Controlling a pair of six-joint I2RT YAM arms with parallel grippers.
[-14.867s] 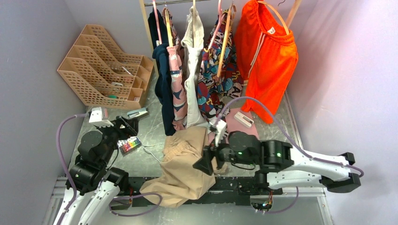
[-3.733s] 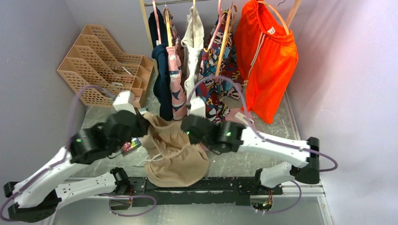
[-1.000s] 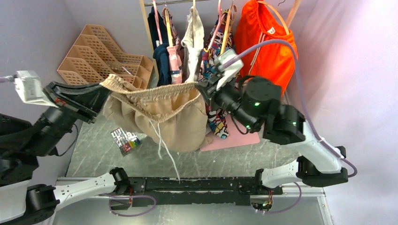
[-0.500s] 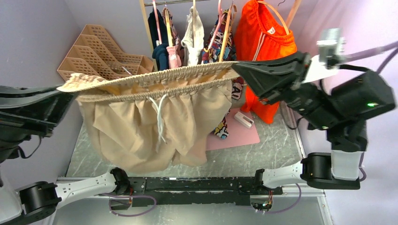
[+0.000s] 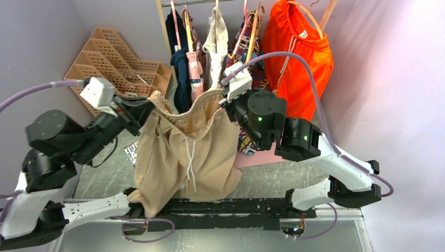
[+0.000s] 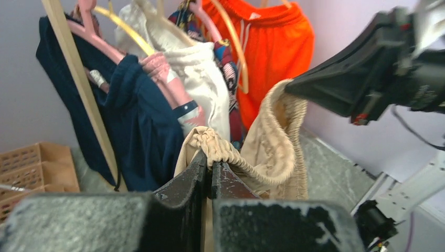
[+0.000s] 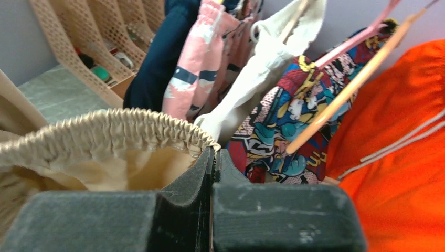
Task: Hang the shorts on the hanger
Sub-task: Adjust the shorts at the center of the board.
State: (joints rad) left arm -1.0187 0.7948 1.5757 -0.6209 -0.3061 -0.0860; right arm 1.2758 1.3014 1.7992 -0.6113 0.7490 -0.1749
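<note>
The shorts [image 5: 183,152] hang clear above the counter [image 5: 302,176], waistband pinched at one end in the tightly closed left hand [image 5: 149,105] and at the other in the right hand [image 5: 223,100], lifted but not yet on the hanger [image 5: 251,52] at the rail [image 5: 183,3] behind, and I can read no writing anywhere

Orange shorts [image 5: 296,63] and a navy garment [image 5: 182,79] hang at the back, a lattice file rack [image 5: 113,65] to their left.
</note>
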